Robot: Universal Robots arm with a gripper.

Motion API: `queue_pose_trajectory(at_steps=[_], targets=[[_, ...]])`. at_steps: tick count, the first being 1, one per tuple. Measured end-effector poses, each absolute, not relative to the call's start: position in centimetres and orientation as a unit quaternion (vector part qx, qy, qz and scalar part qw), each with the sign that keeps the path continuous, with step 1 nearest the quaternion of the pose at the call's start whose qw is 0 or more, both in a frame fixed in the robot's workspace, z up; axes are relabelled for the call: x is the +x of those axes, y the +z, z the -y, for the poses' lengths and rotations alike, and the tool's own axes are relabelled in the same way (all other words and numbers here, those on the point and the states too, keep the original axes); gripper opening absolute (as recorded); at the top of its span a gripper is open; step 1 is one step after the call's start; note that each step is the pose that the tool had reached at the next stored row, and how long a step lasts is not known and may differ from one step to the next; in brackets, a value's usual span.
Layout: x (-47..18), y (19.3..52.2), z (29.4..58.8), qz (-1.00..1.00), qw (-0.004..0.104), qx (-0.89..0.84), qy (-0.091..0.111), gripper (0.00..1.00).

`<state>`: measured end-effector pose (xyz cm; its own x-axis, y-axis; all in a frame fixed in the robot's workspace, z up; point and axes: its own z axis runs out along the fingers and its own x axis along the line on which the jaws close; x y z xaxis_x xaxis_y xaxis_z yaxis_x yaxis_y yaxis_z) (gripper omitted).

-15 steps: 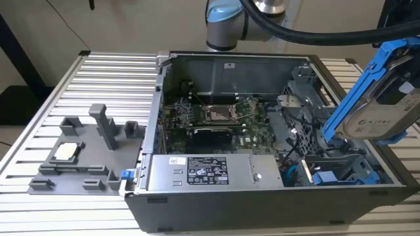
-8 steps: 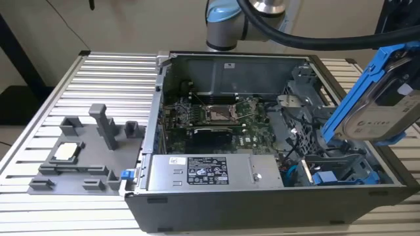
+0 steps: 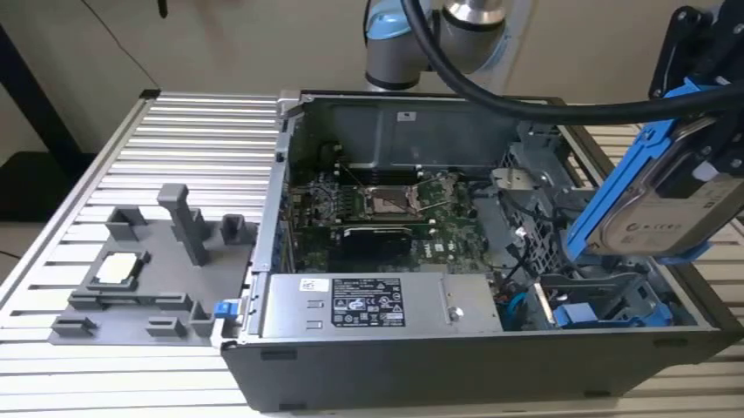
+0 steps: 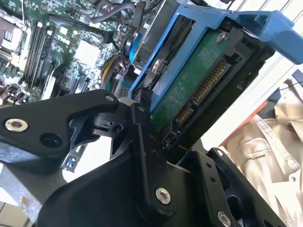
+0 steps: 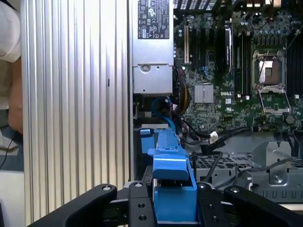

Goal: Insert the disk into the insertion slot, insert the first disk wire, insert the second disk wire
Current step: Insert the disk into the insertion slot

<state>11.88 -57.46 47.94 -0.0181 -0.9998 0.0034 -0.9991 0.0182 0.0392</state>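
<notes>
My gripper point(image 3: 702, 171) is shut on the disk point(image 3: 660, 207), a silver-grey drive in a bright blue frame. It holds the disk on edge and tilted, in the air at the exterior view's right, above the right end of the open computer case point(image 3: 465, 366). Below the disk lies the dark grey insertion slot point(image 3: 601, 284), with a blue part point(image 3: 578, 314) inside the bay. In the second wrist view the disk's green board and connectors point(image 4: 189, 90) face me beside a black finger point(image 4: 142, 137). In the first wrist view the blue frame point(image 5: 171, 187) sits between the fingers of the gripper point(image 5: 173, 210).
The case holds a motherboard point(image 3: 384, 209), a grey power supply point(image 3: 355, 305) and loose blue cables point(image 5: 163, 106). A grey fixture with small parts point(image 3: 152, 261) stands on the slatted table point(image 3: 198, 131) at the exterior view's left. A person's sleeve point(image 5: 9, 56) is beside the table.
</notes>
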Motion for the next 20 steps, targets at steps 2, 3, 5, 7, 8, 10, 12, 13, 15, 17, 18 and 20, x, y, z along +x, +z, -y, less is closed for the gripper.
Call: queue_pose_trajectory(at_steps=[2,3,5,7,8,10,12,13,15,17,18,20], targets=[[11.9,47.6,57.5,0.713,0.015,0.701,-0.013,0.33],[11.9,47.5,57.5,0.713,0.015,0.701,-0.013,0.33],[11.9,47.2,57.4,0.713,0.015,0.701,-0.013,0.33],[11.9,47.0,57.4,0.713,0.015,0.701,-0.013,0.33],[11.9,46.9,57.3,0.713,0.015,0.701,-0.013,0.33],[11.9,46.7,57.3,0.713,0.015,0.701,-0.013,0.33],[11.9,46.5,57.1,0.713,0.015,0.701,-0.013,0.33],[11.9,46.4,57.0,0.713,0.015,0.701,-0.013,0.33],[11.9,46.2,56.8,0.713,0.015,0.701,-0.013,0.33],[11.9,46.0,56.5,0.713,0.015,0.701,-0.013,0.33],[11.9,45.9,56.4,0.713,0.015,0.701,-0.013,0.33],[11.9,45.7,56.2,0.713,0.015,0.701,-0.013,0.33]])
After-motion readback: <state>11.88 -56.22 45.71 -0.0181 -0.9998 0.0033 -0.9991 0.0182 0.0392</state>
